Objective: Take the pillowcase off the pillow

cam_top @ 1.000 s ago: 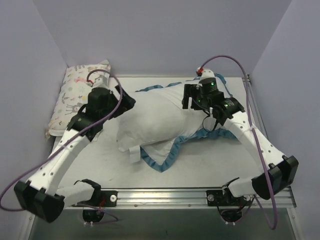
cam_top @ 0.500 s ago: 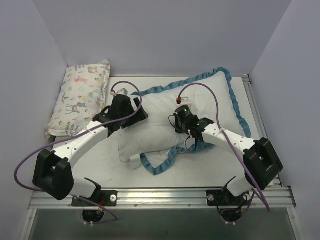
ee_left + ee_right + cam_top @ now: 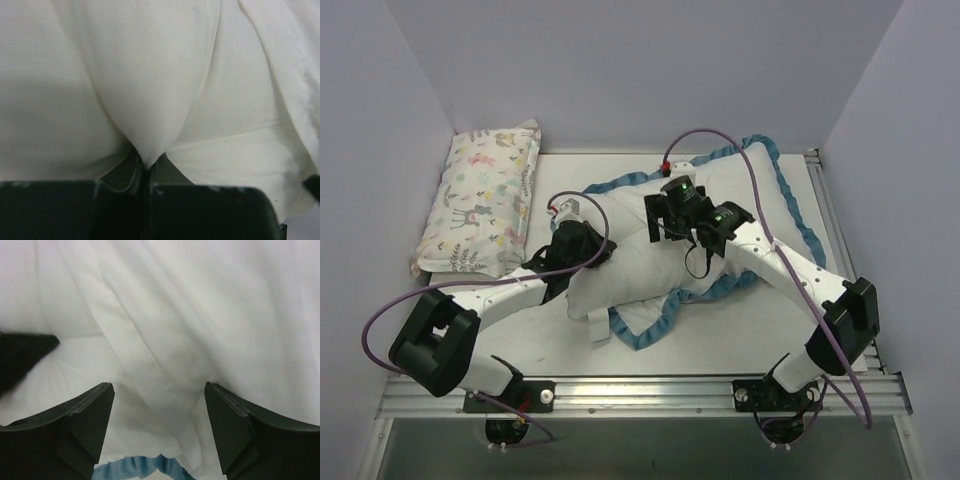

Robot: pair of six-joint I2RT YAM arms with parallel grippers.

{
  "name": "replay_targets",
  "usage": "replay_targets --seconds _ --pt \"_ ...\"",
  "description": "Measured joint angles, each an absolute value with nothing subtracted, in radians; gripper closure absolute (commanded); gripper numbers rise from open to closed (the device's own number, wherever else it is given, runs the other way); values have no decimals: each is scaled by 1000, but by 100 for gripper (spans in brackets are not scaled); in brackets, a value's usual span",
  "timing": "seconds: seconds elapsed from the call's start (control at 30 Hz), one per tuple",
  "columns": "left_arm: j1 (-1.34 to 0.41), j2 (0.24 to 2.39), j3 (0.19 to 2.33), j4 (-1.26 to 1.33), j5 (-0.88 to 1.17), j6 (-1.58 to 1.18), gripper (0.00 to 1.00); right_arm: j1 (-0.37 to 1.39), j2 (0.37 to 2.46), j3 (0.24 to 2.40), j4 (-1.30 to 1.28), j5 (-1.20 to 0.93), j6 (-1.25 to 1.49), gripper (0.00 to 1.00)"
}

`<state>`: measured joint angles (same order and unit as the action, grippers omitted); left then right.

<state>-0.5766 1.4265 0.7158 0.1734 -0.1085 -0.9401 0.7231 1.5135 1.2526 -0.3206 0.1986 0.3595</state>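
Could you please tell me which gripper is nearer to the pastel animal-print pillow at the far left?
Left. The left fingers pinch the plain white stuffed pillow at its end towards the pastel animal-print pillow; the right fingers stand open farther right.

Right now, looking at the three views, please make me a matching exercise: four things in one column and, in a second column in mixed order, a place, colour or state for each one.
Things:
1. left gripper
2. right gripper
3. animal-print pillow
4. pillowcase ruffle

Descriptions:
A. teal-blue
B. open, not gripping
C. in the far-left corner of the table
D. shut on a fold of the white pillow

Pairs: 1-D, 2-B, 3-C, 4-A.
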Motion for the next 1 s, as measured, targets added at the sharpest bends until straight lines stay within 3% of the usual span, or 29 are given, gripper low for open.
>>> replay_targets --seconds 0.27,0.5,0.57,0.6,0.67,0.7,0.8,1.0 --pt "-630 1408 643 300 -150 -979 100 686 1837 1833 -448 237 183 11" --pt "-643 1363 601 324 -166 -989 100 677 2117 1973 -541 230 94 15" --pt "-645 1351 599 313 -168 -989 100 673 2142 1983 -545 236 86 32" --pt "-648 1344 599 306 -168 -988 100 669 2143 1991 -550 245 88 48" --pt "-657 1317 599 274 -169 -989 100 665 2143 2022 -572 260 99 64" --pt "-661 1301 600 258 -169 -988 100 658 2143 2040 -580 267 110 77" --pt "-681 1216 602 178 -169 -987 100 616 2143 2082 -606 273 149 95" --pt "-701 1088 645 -3 -168 -979 100 478 2143 2128 -666 271 226 100"
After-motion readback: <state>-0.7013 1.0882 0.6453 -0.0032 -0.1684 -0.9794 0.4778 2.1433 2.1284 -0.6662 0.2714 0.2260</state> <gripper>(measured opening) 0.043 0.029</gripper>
